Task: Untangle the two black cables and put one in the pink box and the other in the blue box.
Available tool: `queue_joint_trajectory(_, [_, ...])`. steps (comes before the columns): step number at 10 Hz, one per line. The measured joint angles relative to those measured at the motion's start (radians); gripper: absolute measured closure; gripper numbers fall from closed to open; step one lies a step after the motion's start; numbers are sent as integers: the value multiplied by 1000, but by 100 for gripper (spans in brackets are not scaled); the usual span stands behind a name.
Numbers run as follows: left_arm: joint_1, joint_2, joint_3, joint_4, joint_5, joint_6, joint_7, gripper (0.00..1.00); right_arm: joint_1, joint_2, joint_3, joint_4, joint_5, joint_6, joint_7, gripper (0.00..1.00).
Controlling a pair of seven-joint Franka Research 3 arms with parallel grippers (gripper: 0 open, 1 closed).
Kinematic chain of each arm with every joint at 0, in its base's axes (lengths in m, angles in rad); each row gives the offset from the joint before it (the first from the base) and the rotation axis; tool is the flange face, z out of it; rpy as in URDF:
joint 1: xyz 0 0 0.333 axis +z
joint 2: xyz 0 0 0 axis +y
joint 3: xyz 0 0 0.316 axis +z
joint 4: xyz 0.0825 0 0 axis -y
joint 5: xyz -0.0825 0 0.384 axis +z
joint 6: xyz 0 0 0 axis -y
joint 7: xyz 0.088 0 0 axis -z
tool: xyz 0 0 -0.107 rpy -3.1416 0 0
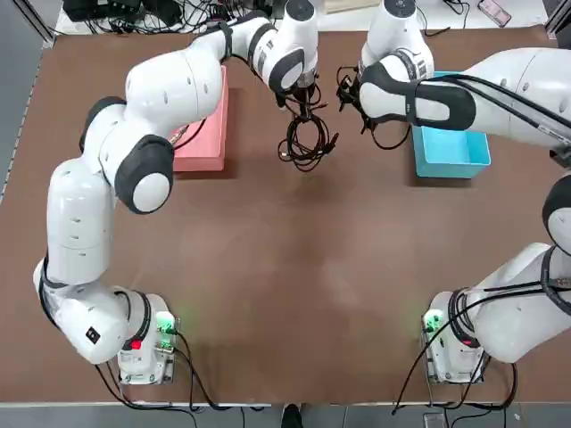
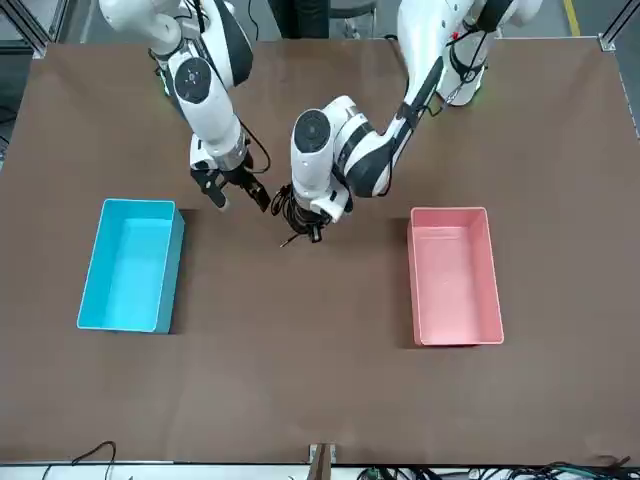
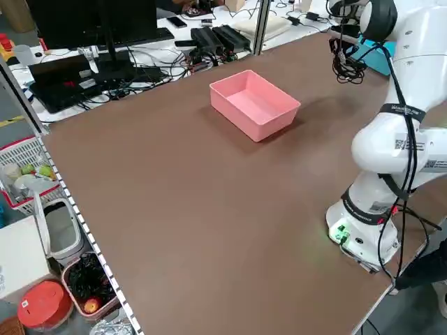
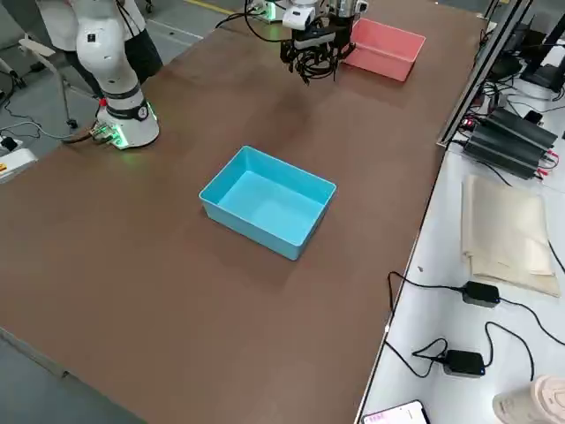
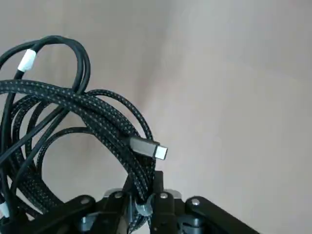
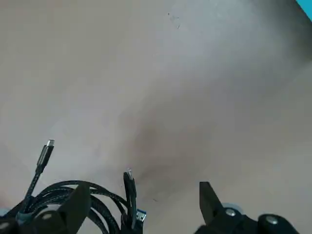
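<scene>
Both black cables (image 1: 307, 138) hang as one tangled bundle of loops above the table's far middle, between the two boxes. My left gripper (image 1: 302, 89) is shut on a braided strand of the bundle (image 5: 73, 112), and a silver plug end (image 5: 155, 150) sticks out just past its fingers. My right gripper (image 2: 238, 192) stands open close beside the bundle on the blue box's side, and loops and plug ends of the cables (image 6: 127, 187) lie between its fingers (image 6: 208, 197). The pink box (image 2: 455, 275) and the blue box (image 2: 130, 265) hold nothing.
The left arm's forearm passes over the pink box (image 1: 207, 143) in the top view. The blue box (image 1: 451, 150) lies partly under the right arm. Benches with wiring, adapters and a monitor (image 3: 91, 28) border the table.
</scene>
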Motion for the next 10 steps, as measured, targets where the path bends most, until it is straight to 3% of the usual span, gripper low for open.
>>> queue_joint_trajectory(6, [1,-66,-2,5,-46,-16,2,84,1,0,0,1,0,0,11,2])
queue_joint_trajectory(10, [15,-74,-1,20,-73,-17,2,84,21,0,7,5,0,-2,42,9])
